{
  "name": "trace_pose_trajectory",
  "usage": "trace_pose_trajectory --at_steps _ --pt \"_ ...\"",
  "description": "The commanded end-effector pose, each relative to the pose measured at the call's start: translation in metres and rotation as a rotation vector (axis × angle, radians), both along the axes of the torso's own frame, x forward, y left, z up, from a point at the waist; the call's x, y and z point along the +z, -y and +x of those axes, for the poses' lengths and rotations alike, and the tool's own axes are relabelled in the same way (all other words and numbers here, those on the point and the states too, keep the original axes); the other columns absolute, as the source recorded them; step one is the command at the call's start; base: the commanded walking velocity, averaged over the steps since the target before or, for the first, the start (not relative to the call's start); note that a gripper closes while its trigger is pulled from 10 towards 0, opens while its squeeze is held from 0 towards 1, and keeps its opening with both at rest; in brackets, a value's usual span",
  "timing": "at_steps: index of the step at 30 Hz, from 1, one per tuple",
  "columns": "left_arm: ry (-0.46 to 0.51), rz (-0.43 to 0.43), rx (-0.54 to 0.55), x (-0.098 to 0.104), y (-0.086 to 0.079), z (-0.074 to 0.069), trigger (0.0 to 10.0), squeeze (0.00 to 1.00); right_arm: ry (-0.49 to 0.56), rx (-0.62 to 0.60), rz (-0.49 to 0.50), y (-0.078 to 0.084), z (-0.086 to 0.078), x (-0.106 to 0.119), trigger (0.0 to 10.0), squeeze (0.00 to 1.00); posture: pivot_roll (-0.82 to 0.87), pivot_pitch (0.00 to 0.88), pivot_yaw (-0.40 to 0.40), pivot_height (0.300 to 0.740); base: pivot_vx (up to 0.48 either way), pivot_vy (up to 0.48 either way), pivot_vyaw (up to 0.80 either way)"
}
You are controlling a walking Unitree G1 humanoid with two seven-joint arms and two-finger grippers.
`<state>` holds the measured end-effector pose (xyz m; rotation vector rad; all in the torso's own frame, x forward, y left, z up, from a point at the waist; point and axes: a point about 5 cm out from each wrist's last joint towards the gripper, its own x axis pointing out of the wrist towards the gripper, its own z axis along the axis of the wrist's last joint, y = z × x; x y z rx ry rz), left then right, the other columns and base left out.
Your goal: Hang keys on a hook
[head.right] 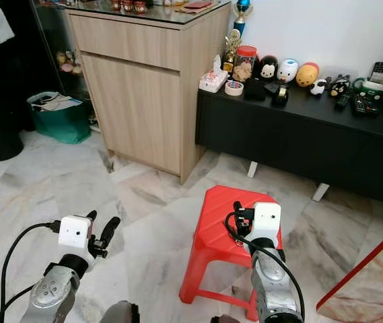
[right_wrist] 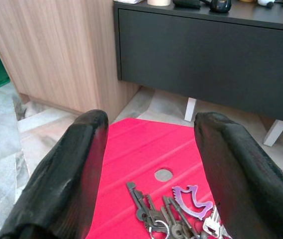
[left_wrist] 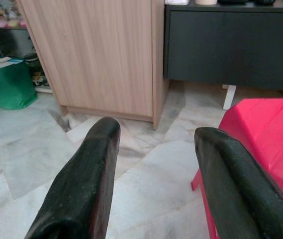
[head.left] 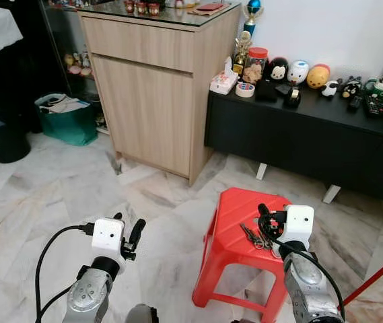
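Observation:
A bunch of keys (head.left: pixel 252 237) with a purple keyring charm (right_wrist: pixel 191 198) lies on the seat of a red plastic stool (head.left: pixel 235 208), toward its right side. My right gripper (head.left: pixel 268 221) hovers open just above and behind the keys, and in the right wrist view the keys (right_wrist: pixel 167 219) lie between its spread fingers (right_wrist: pixel 71 169), untouched. My left gripper (head.left: pixel 129 226) is open and holds nothing. It is held over the marble floor to the left of the stool and points toward the wooden cabinet.
A tall wooden cabinet (head.left: pixel 151 87) stands ahead on the left. A low black sideboard (head.left: pixel 312 134) carrying toys and small items runs along the wall on the right. A green bag (head.left: pixel 66 121) and a dark bin (head.left: pixel 3 142) sit far left. A red bar (head.left: pixel 379 276) crosses the lower right.

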<state>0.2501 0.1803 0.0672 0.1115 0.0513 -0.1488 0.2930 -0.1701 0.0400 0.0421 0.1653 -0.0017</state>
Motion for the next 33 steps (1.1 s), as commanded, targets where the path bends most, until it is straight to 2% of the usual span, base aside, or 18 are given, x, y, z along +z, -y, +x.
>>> trace_pose_trajectory --at_steps 1,4,12,14,20,23,28,33 --pt "-0.003 -0.006 -0.009 0.002 0.002 0.001 10.0 0.0 -0.016 0.012 -0.002 -0.001 0.0 -0.002 10.0 0.0 0.06 0.0 -0.063 0.605 0.0 0.0 0.0" --pt "0.0 -0.006 -0.008 0.003 0.003 0.001 10.0 0.0 0.016 0.021 0.011 -0.004 0.0 0.001 10.0 0.0 0.06 0.0 -0.065 0.586 0.0 0.0 0.0" --pt "0.014 -0.005 0.018 0.006 -0.001 0.002 10.0 0.0 0.015 0.065 0.017 -0.008 -0.001 0.002 10.0 0.0 0.06 0.0 -0.065 0.586 0.0 0.0 0.0" --pt "0.02 -0.007 0.028 0.008 -0.003 0.004 10.0 0.0 0.002 0.048 0.047 -0.003 0.0 0.001 10.0 0.0 0.05 0.0 -0.056 0.586 0.0 0.0 0.0" --pt "0.017 -0.004 0.026 0.007 -0.003 0.005 10.0 0.0 -0.01 0.017 0.043 0.003 0.005 0.002 10.0 0.0 0.05 0.0 -0.057 0.586 0.0 0.0 0.0" --pt "0.019 -0.005 0.022 0.007 0.0 0.006 10.0 0.0 -0.004 -0.047 0.075 0.006 0.007 0.004 10.0 0.0 0.05 0.0 -0.058 0.586 0.24 0.0 0.0" --pt "0.022 -0.01 0.017 0.009 0.003 0.006 10.0 0.0 -0.004 -0.064 0.084 0.001 0.005 0.002 10.0 0.0 0.06 0.0 -0.06 0.586 0.0 0.0 0.0" --pt "0.024 -0.006 0.013 0.009 0.004 0.007 10.0 0.0 -0.016 -0.004 0.064 -0.012 0.002 -0.001 10.0 0.0 0.06 0.0 -0.066 0.586 0.249 0.0 0.0"
